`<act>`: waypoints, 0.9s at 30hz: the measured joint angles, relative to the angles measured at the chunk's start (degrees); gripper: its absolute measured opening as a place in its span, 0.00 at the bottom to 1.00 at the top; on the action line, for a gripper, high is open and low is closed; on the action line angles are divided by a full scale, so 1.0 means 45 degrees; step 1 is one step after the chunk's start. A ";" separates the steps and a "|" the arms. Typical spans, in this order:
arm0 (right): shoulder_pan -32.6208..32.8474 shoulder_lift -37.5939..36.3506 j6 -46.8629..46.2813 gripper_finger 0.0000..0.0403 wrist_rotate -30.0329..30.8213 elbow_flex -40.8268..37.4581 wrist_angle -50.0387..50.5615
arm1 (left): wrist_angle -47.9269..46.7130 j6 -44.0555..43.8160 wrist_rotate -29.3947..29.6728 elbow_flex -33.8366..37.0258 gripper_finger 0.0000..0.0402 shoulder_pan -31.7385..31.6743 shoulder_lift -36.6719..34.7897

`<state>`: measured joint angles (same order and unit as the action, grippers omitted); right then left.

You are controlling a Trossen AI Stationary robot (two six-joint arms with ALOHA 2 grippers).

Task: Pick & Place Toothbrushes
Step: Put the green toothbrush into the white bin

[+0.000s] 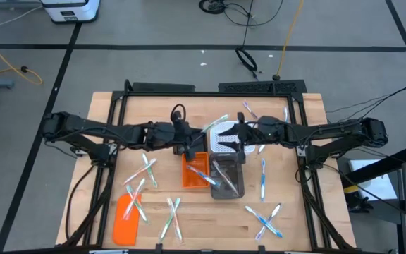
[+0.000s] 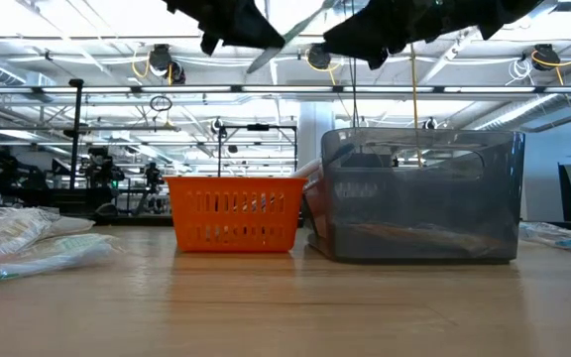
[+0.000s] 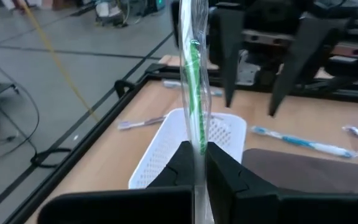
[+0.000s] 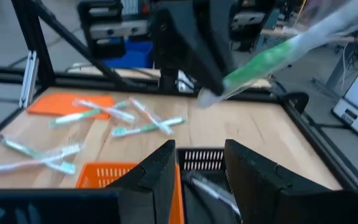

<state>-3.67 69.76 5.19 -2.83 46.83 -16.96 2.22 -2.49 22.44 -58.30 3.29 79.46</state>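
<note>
Held item: a green-accented toothbrush (image 3: 193,81) in clear wrap is pinched at its lower end by the left gripper (image 3: 197,163), fingers closed tight on it; it is carried above the bins at the table's centre.
Right gripper: the right gripper (image 4: 201,168) hangs just at 3 o'clock of the left one, fingers parted and empty, over the white basket.
Bins: an orange basket (image 1: 194,171) sits at 9 o'clock of the grey bin, touching or nearly so; a white basket (image 1: 223,139) at 12 o'clock.
Loose stock: other toothbrushes (image 1: 141,174) are scattered on the table (image 1: 309,212), mostly at 7 and 5 o'clock; an orange lid (image 1: 127,218) lies at 8 o'clock.
Handling: judged light, stiff, and slippery in its wrap; a mid-handle grip is advised, since an end pinch lets it swing.
</note>
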 joint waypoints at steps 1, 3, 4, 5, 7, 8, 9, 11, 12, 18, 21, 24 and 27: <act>0.0002 0.0000 0.0001 0.32 0.0000 0.0000 -0.0147 | 0.0113 0.0085 -0.0005 0.0000 0.03 0.0061 0.0000; -0.0003 0.0000 0.0010 0.32 0.0000 0.0000 -0.0383 | 0.0319 0.0282 -0.0010 0.0000 0.04 0.0189 0.0000; 0.0001 0.0000 0.0010 0.32 0.0000 0.0000 -0.0465 | 0.0401 0.0377 -0.0010 0.0000 0.04 0.0244 0.0000; 0.0000 0.0000 0.0009 0.32 0.0000 0.0000 -0.0518 | 0.0499 0.0478 -0.0010 0.0000 0.04 0.0319 0.0000; 0.0002 0.0000 0.0000 0.32 0.0000 0.0000 -0.0590 | 0.0644 0.0691 -0.0013 0.0000 0.02 0.0435 0.0000; -0.0003 0.0000 0.0002 0.32 0.0000 0.0000 -0.0617 | 0.0733 0.0808 -0.0014 0.0000 0.01 0.0491 0.0000; -0.0003 0.0000 0.0002 0.32 0.0000 0.0000 -0.0667 | 0.0846 0.0876 -0.0020 0.0000 0.01 0.0550 0.0000; 0.0002 0.0000 -0.0001 0.32 -0.0028 0.0000 -0.0781 | 0.1000 0.0949 -0.0024 0.0000 0.03 0.0638 0.0000; -0.0003 0.0000 0.0000 0.32 -0.0039 0.0000 -0.0850 | 0.1078 0.0987 -0.0024 0.0000 0.04 0.0672 0.0000; 0.0002 0.0000 -0.0005 0.32 -0.0058 0.0000 -0.1240 | 0.1308 0.1407 -0.0242 0.0000 0.01 0.0884 0.0000; 0.0002 0.0000 -0.0010 0.32 -0.0079 0.0000 -0.1420 | 0.1498 0.1416 -0.0442 0.0000 0.03 0.0884 0.0005; 0.0002 0.0000 -0.0064 0.32 -0.0098 0.0000 -0.1614 | 0.1549 0.1417 -0.0444 0.0000 0.04 0.0879 0.0005; 0.0002 0.0000 -0.0285 0.32 -0.0102 0.0000 -0.1835 | 0.1575 0.1467 -0.0445 0.0000 0.02 0.0879 0.0023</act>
<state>-3.66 69.76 3.91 -3.29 46.83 -25.21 9.31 4.11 20.44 -58.30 7.25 79.56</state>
